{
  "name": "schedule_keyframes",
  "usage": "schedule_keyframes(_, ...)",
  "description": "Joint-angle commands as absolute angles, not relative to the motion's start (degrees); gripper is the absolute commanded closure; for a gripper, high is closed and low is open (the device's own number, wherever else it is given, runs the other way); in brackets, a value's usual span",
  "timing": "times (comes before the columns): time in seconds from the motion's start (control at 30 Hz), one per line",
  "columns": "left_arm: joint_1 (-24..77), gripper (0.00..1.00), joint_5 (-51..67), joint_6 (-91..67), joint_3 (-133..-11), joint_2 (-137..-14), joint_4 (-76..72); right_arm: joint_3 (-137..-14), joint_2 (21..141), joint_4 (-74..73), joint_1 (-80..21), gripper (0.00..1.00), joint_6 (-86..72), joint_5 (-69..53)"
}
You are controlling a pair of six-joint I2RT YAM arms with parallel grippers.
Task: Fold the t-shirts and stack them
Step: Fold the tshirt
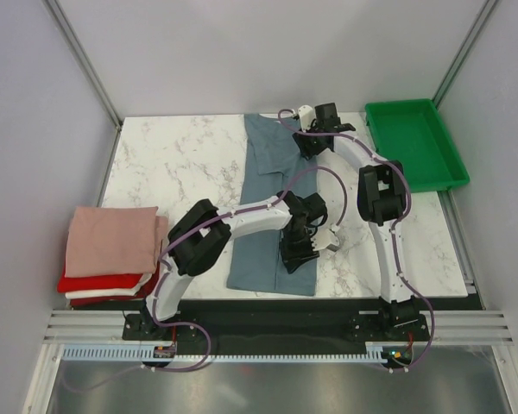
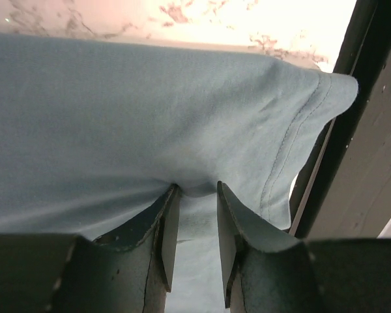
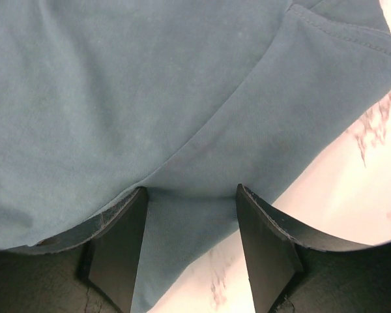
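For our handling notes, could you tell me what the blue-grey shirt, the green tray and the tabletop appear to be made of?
Blue-grey shirt: soft matte knit cloth, stitched hem and folds show.
Green tray: likely plastic, smooth, moulded rim.
Tabletop: marble-look, white with grey veins; possibly laminate.

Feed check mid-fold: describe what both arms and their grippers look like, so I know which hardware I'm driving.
Both the left arm and right arm have white links and chunky black joint housings. A purple cable loops along each. The left gripper and right gripper each carry two dark, flat, wedge-shaped fingers with scuffed edges. No markings are legible.
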State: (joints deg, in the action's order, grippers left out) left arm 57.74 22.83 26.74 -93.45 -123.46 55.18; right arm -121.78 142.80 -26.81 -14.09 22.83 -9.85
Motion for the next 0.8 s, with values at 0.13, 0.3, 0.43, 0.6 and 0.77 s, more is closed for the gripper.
schedule_keyframes(0.13,58.97,0.63,25.23,24.87,-95.62,-127.27,51.77,-127.88,149.76,-27.25,-15.82,0.34,22.94,-9.67)
schedule_keyframes(0.3,58.8,0.6,20.85,24.44,-95.72,-119.73,53.61,-126.67,143.65,-27.07,-14.94,0.34,23.55,-7.47)
schedule_keyframes(0.43,57.83,0.54,14.69,20.49,-92.04,-105.15,52.13,-116.39,129.61,-24.35,-11.26,0.34,20.93,-8.43)
schedule_keyframes(0.6,55.99,0.45,5.72,10.12,-86.5,-94.06,50.71,-93.06,109.19,-19.69,-7.12,0.31,12.85,-15.53)
schedule_keyframes(0.77,47.67,0.48,7.11,-5.95,-79.46,-91.32,50.1,-74.49,93.18,-28.37,-6.5,0.35,6.34,-28.8)
